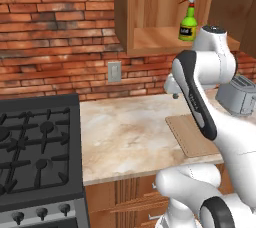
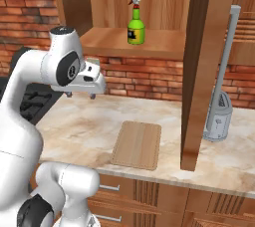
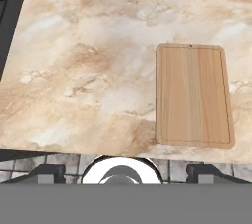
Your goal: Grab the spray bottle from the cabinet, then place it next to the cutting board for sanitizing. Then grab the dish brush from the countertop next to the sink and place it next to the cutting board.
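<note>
The green spray bottle (image 1: 188, 24) (image 2: 135, 24) stands upright on the shelf of the open wooden cabinet (image 1: 150, 42) (image 2: 114, 42). Below it, the cutting board (image 1: 192, 134) (image 2: 138, 144) (image 3: 193, 95) lies flat on the marbled countertop (image 1: 125, 132) (image 2: 74, 126) (image 3: 88, 70). My gripper (image 2: 80, 94) (image 3: 126, 174) hangs open above the countertop, pointing down, left of the board and well below the bottle. Nothing is between its fingers (image 3: 47, 173). The dish brush and the sink are out of view.
A grey toaster (image 1: 239, 94) (image 2: 219, 116) stands right of the board. The opened cabinet door (image 2: 199, 71) with its long handle juts out at the right. A black stove (image 1: 35, 152) borders the counter on the left. A wall outlet (image 1: 114, 71) sits on the brick.
</note>
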Controlling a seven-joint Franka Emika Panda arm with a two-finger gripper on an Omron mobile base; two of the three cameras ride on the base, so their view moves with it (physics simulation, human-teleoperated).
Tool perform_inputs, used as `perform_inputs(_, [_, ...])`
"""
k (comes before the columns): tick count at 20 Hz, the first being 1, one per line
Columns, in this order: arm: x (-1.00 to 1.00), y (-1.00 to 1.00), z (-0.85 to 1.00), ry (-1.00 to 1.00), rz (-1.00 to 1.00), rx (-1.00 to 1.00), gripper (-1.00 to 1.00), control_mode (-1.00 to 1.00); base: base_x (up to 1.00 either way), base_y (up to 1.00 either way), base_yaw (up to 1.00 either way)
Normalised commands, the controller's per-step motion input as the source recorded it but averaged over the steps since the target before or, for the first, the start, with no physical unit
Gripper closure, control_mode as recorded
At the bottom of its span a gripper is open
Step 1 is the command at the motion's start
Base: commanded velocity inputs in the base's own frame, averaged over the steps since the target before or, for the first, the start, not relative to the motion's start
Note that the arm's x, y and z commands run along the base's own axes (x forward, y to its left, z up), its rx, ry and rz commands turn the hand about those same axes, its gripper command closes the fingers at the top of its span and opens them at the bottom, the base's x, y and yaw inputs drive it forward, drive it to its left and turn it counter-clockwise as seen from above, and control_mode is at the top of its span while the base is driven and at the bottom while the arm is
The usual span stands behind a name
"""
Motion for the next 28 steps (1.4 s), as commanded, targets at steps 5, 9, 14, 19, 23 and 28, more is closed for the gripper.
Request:
perform_inputs(5, [-0.80,-0.34,0.40,-0.13,0.00,0.00,-1.00,-1.00,0.00,0.00,0.00])
perform_inputs(9, [-0.63,-0.37,0.66,-0.31,-0.03,-0.02,-1.00,-1.00,0.00,0.00,0.00])
perform_inputs(14, [-0.32,-0.26,0.55,-0.44,-0.07,-0.05,-1.00,-1.00,0.00,0.00,0.00])
perform_inputs(19, [-0.18,-0.19,0.29,-0.60,-0.05,-0.04,-1.00,-1.00,0.00,0.00,0.00])
perform_inputs(23, [-0.10,-0.15,0.25,-0.70,-0.06,0.00,-1.00,-1.00,0.00,0.00,0.00])
perform_inputs(28, [-0.03,-0.03,0.28,-0.59,-0.07,0.00,-1.00,-1.00,0.00,0.00,0.00])
